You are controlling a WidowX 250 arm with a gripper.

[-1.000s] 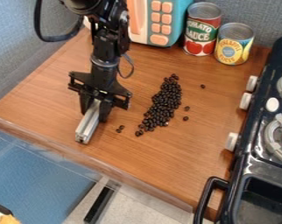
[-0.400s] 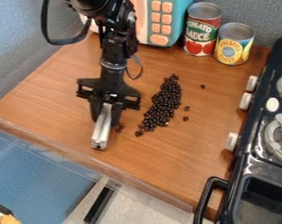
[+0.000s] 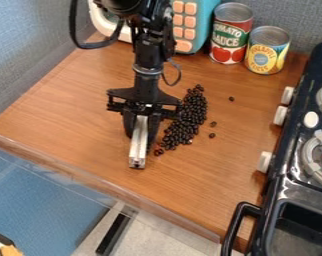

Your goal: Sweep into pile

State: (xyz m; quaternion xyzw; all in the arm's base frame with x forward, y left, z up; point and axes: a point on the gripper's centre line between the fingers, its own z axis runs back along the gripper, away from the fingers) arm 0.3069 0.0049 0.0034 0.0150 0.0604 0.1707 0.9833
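Above the tabletop (image 3: pixel 70 100), a robot's tool (image 3: pixel 141 131) is gripping a metal bar (image 3: pixel 138 147), its fingers standing only the bar's width apart and pressing on both sides, the bar's free end pointing toward the near edge. Beans (image 3: pixel 184 119) are lying in a long, narrow heap just beside it, on the side toward the tabletop's stove edge, the heap stretching from near the bar toward the far edge, where two cans (image 3: pixel 230 32) (image 3: pixel 267 50) are standing. Whether the bar is touching the nearest beans or the wood is proving hard to tell. A few strays are sitting apart, among them one bean (image 3: pixel 212 135) between the heap and the stove (image 3: pixel 274 185) and another (image 3: pixel 231 99) nearer the cans; the job is looking well along but unfinished. Trouble is looming in several forms: a hard shove toward the stove edge is risking scattering the heap and sending the strays rolling farther, while a bar riding too high is threatening to skim over beans, and one pressing too low to twist in the grip. Its free end is reaching past the heap's near tip, so a skewed stroke is liable to be flicking beans toward the near edge, where they are risking a fall
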